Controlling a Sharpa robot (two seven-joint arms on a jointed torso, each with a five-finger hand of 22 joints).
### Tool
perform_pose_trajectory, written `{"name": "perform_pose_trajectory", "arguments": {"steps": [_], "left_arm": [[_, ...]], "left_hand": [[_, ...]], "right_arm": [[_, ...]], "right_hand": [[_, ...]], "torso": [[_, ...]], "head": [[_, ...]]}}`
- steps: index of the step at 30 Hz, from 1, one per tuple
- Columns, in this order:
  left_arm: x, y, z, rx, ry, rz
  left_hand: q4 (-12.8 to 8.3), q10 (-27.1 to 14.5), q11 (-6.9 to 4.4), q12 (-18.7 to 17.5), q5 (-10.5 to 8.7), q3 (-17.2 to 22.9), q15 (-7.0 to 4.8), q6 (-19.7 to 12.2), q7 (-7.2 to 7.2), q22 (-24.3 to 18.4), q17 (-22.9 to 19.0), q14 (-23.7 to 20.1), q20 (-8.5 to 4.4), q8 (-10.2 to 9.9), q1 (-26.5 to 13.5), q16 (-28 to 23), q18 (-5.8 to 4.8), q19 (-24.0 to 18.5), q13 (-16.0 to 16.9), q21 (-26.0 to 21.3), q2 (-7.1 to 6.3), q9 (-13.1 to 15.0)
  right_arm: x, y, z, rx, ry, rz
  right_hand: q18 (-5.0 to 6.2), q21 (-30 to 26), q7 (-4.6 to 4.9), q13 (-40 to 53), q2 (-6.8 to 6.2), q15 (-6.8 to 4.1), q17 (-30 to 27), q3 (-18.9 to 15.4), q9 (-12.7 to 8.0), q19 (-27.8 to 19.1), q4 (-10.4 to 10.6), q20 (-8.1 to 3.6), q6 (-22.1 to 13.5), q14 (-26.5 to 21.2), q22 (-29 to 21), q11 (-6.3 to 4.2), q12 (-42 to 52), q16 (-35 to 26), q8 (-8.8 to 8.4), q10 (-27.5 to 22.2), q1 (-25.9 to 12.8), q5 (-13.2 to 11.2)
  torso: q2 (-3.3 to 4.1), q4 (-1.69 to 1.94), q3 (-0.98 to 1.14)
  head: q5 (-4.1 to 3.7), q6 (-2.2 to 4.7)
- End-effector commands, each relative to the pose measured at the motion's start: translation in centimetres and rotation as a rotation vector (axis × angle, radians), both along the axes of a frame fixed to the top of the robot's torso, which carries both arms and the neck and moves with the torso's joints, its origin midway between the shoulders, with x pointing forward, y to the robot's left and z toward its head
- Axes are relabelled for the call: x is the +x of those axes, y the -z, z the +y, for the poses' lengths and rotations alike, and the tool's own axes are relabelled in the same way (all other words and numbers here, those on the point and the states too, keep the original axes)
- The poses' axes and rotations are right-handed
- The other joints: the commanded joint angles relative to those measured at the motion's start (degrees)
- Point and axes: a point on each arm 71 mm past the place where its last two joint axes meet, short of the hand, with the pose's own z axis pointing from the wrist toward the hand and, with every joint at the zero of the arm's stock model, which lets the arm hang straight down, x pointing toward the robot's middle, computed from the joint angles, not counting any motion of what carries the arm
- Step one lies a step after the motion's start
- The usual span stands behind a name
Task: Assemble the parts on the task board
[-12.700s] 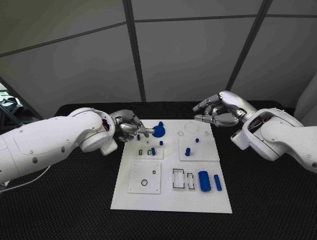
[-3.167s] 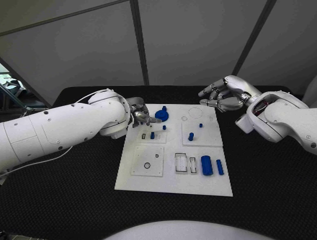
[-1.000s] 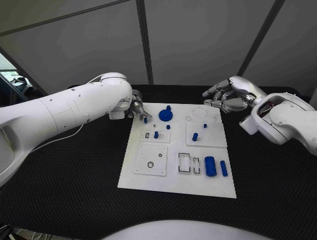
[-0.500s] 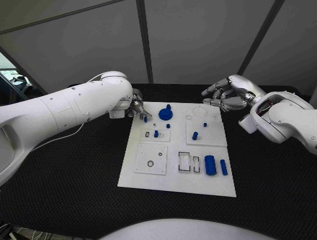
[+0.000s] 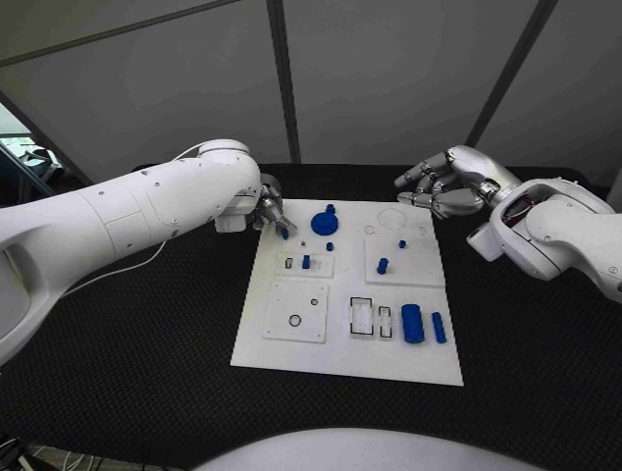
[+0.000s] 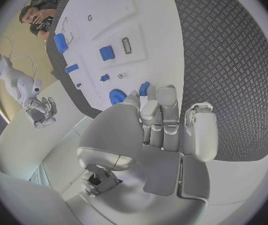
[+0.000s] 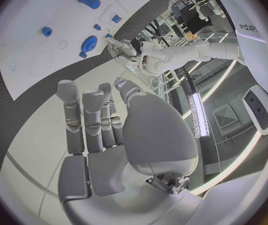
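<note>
Left hand [image 5: 272, 213] at far left edge of white board [image 5: 342, 363], fingertips pinching small blue peg [image 5: 285, 233]; wrist view shows same peg [image 6: 144, 88] at fingertips. Right hand [image 5: 447, 188] over table just past far right corner of board, fingers loosely curled, apart, holding nothing. Blue gear [image 5: 324, 224] far on board, just right of held peg. Short blue pegs [image 5: 382, 265] stand mid-board. Big blue cylinder [image 5: 412, 324] and thinner blue rod [image 5: 439, 328] lie near right side, beside rectangular slots [image 5: 362, 319].

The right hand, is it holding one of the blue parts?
No, the right hand hovers beyond the far right corner of the task board, with nothing between its fingers.
</note>
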Motion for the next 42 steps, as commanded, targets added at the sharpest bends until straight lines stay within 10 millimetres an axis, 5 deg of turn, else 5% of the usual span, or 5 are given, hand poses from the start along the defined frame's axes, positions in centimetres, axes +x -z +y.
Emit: {"name": "perform_pose_trajectory", "arguments": {"steps": [1, 13, 18, 26, 42], "left_arm": [[0.0, 0.0, -0.2, -0.018, 0.011, 0.014], [0.0, 0.0, -0.2, -0.045, 0.008, 0.010], [-0.1, -0.1, 0.0, -0.071, 0.005, 0.000], [-0.8, -0.7, 0.8, -0.159, -0.011, -0.042], [-3.7, -1.9, 1.4, -0.225, 0.032, -0.142]], "left_hand": [[-0.7, 0.0, -0.39, 0.1, 0.26, 0.2, -0.22, -0.3, -0.32, 5.9, 0.1, 0.1, -0.25, 0.3, 1.2, 0.0, -1.88, 0.7, -0.1, 0.3, 0.28, 0.1], [-6.1, -0.9, -0.41, -1.1, 0.41, 8.6, -0.21, -1.7, -0.15, 6.2, 0.0, 0.0, -0.44, -0.7, 9.0, -0.1, -1.89, 0.6, -1.2, 0.2, 3.58, -0.2], [-6.8, -1.0, -0.32, -1.5, 0.45, 12.9, -0.11, -1.7, -0.16, 6.3, 0.0, 0.0, -0.31, -0.6, 8.2, -0.2, -1.88, 0.6, -1.7, 0.2, 2.10, -0.1], [-8.2, -1.5, -0.28, -3.5, 0.30, 24.5, -0.23, -1.8, -0.30, 6.2, 0.1, 0.1, -0.34, 0.5, 4.2, -0.1, -1.79, 0.4, -4.1, -0.3, -2.88, 1.1], [-10.3, -1.0, -0.71, -4.6, 0.20, 34.4, -0.43, -1.7, -0.42, 7.0, 0.3, 0.1, -0.54, 2.1, 0.9, 0.0, -1.93, 0.9, -5.9, 0.1, -7.61, 2.5]], "right_arm": [[0.0, -0.2, 0.1, 0.008, -0.006, -0.011], [0.0, -0.2, 0.2, 0.008, -0.006, -0.012], [0.0, -0.2, 0.2, 0.009, -0.007, -0.012], [0.1, -0.2, 0.0, 0.007, -0.003, -0.013], [0.1, -0.2, -0.6, 0.004, 0.010, -0.014]], "right_hand": [[0.74, -0.3, 0.25, 0.0, -0.09, -0.04, 0.0, 0.4, -0.1, 0.1, 0.1, 0.09, 0.1, 0.2, -0.1, 0.18, -0.1, -0.2, -0.35, -0.4, 0.5, 0.2], [0.73, -0.3, 0.26, 0.0, -0.04, -0.04, 0.1, 0.4, -0.1, 0.1, 0.1, 0.08, 0.1, 0.2, -0.1, 0.19, -0.1, -0.3, -0.34, -0.4, 0.5, 0.3], [0.73, -0.3, 0.26, 0.0, -0.03, -0.04, 0.1, 0.5, -0.1, 0.1, 0.1, 0.08, 0.1, 0.2, -0.1, 0.19, -0.1, -0.3, -0.35, -0.4, 0.5, 0.4], [0.74, -0.4, 0.28, -0.1, -0.03, -0.03, 0.1, 0.5, -0.1, 0.2, 0.1, 0.08, 0.1, 0.2, -0.1, 0.21, -0.1, -0.4, -0.36, -0.4, 0.5, 0.7], [0.72, -0.4, 0.29, -0.1, -0.04, -0.02, 0.1, 0.6, -0.1, 0.3, 0.1, 0.08, 0.1, 0.3, -0.1, 0.21, -0.1, -0.5, -0.37, -0.4, 0.5, 1.1]], "torso": [[0.01, -0.03, -0.02], [-0.01, -0.02, -0.01], [-0.03, -0.03, 0.01], [-0.15, 0.13, 0.03], [-0.05, 0.14, -0.02]], "head": [[0.04, 0.01], [-0.15, -0.18], [-0.12, -0.32], [-0.09, -0.31], [0.27, -0.09]]}}
